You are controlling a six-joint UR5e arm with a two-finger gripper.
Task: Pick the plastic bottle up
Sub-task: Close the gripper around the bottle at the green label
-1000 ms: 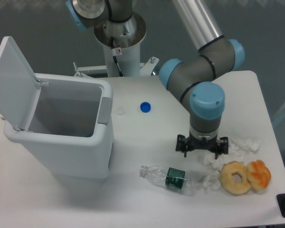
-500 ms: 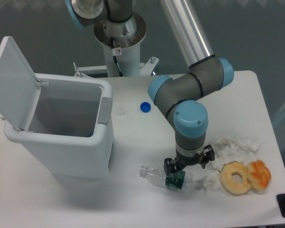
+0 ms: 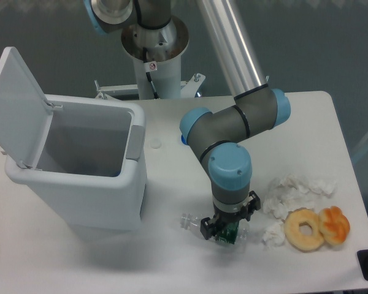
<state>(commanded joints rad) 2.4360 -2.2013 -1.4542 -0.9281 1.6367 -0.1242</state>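
The plastic bottle (image 3: 191,221) lies on its side on the white table (image 3: 306,122), in front of the bin. It is clear and dented, with a dark green label band (image 3: 229,236). My gripper (image 3: 228,224) points straight down over the label end of the bottle. Its black jaws are spread wide, one on each side of the bottle, so it reads as open. The wrist hides the bottle's middle and the fingertips, and I cannot tell whether they touch the plastic.
A white bin (image 3: 80,184) with its lid up stands left of the bottle. White tissue wads (image 3: 294,187), a doughnut (image 3: 304,229) and an orange pastry (image 3: 335,223) lie to the right. A small white disc (image 3: 155,144) sits by the bin.
The arm has swung left and toward the front edge, from above the tissue wads to directly over the bottle. The bottle has not moved.
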